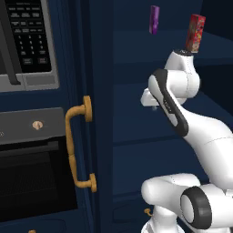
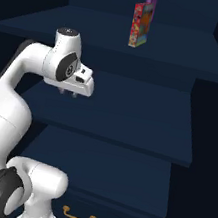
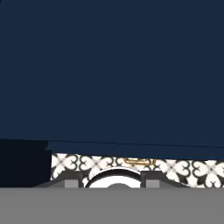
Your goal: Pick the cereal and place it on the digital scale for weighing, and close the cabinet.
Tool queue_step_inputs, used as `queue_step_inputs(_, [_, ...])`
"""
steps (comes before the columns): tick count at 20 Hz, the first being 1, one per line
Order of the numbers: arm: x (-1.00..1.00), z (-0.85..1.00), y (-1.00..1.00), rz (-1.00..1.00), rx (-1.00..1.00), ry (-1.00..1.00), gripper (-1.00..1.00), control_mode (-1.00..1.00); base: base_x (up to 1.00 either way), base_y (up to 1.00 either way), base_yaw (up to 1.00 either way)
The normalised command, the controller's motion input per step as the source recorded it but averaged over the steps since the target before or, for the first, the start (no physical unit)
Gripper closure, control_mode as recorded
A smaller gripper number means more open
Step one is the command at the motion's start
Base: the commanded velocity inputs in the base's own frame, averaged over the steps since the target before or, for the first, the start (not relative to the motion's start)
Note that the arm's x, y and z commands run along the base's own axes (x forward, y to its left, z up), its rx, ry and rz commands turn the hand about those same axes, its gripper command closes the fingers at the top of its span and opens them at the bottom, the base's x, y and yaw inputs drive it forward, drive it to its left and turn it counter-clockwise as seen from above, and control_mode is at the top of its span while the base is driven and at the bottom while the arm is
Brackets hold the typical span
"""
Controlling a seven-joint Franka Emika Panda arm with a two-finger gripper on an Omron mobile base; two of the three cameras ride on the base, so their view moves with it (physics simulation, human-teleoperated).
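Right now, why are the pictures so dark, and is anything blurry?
Left base view: the cabinet inside is dim navy, but the cereal and the brass handle stand out sharply. Right base view: the shelves fade into shadow at the sides. Hand view: mostly flat dark blue, nothing blurry.

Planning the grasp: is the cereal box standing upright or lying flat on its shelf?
Upright. The cereal stands on its narrow bottom edge on the upper cabinet shelf, leaning slightly in the left base view, beside the purple packet.
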Motion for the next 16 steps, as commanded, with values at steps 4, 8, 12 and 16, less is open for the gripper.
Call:
queue_step_inputs(4, [-0.31,0.00,-0.02,0.00,0.00,-0.06,-1.00,-1.00,0.00,0.00,0.00])
queue_step_inputs(8, [-0.71,0.17,-0.08,-0.02,0.00,-0.42,-1.00,-1.00,0.00,0.00,0.00])
queue_step_inputs(12, [-0.41,0.89,-0.11,-0.02,0.00,-0.43,-1.00,-1.00,0.00,0.00,0.00])
queue_step_inputs(16, [-0.29,0.96,-0.32,0.00,-0.04,-0.25,-1.00,-1.00,0.00,0.00,0.00])
